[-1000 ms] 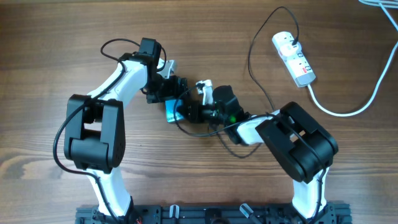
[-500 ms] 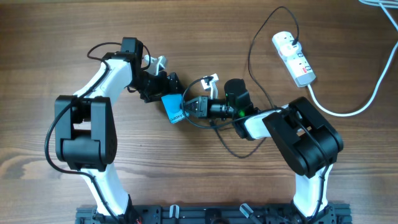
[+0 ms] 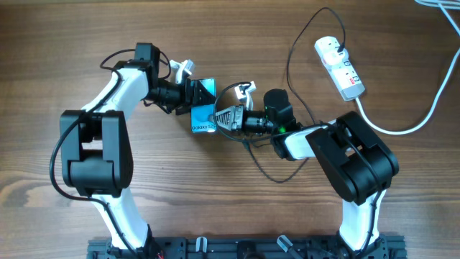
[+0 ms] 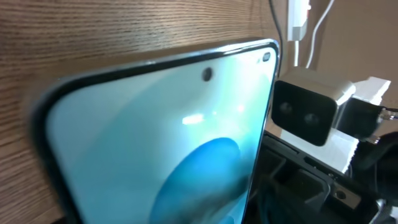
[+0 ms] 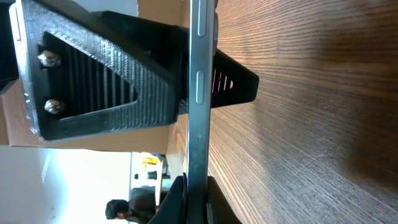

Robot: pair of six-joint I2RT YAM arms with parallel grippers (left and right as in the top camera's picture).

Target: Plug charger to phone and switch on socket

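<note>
The phone [image 3: 204, 115] has a glowing teal screen and a white text strip, and is held above the table between both arms. My left gripper [image 3: 192, 97] is closing on its far end; its black fingers [image 5: 112, 81] flank the phone's edge [image 5: 200, 93] in the right wrist view. My right gripper [image 3: 224, 119] is shut on the near end, its fingertips [image 5: 198, 199] on either side. The screen fills the left wrist view [image 4: 155, 137]. The charger [image 3: 290, 65] runs from the socket [image 3: 340, 68] under my right arm; its tip is hidden.
The socket's thick pale cable [image 3: 424, 115] curves off the right edge of the table. The socket also shows at the top of the left wrist view [image 4: 298, 15]. The right wrist's camera housing [image 4: 311, 112] sits close beside the phone.
The phone has been lifted and carried up, turning its screen toward the overhead camera. My left arm rose; my right gripper rose with the phone.
</note>
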